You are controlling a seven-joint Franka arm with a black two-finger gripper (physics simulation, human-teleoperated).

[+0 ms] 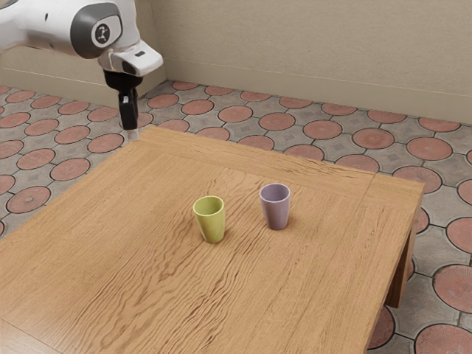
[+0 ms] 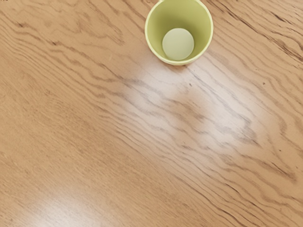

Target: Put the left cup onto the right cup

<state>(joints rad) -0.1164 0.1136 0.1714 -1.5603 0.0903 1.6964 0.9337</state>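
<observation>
1. Exterior view: the green cup [image 1: 209, 218] is being shown upright on the wooden table [image 1: 110, 280], near the middle, mouth up.
2. The purple cup [image 1: 274, 206] is being shown upright too, just beside the green cup toward the exterior view's right and slightly farther back. The two are being kept apart by a narrow strip of bare wood, and they are not touching.
3. The gripper [image 1: 132, 133] is being held pointing straight down, high in the exterior view's upper left, in line with the table's far corner and well apart from both cups.
4. Nothing is being carried by the gripper. It is being seen edge-on, so whether it is open or closed cannot be told.
5. Wrist view: the green cup [image 2: 178, 30] is being seen from above, with its round rim and pale inner bottom showing and nothing inside it.
6. Wood grain of the table [image 2: 142, 151] is being shown under the hand, with pale glare patches on it.
7. Exterior view: a red-tiled floor [image 1: 324, 129] and a beige wall [image 1: 310, 44] are being shown behind the table.
</observation>
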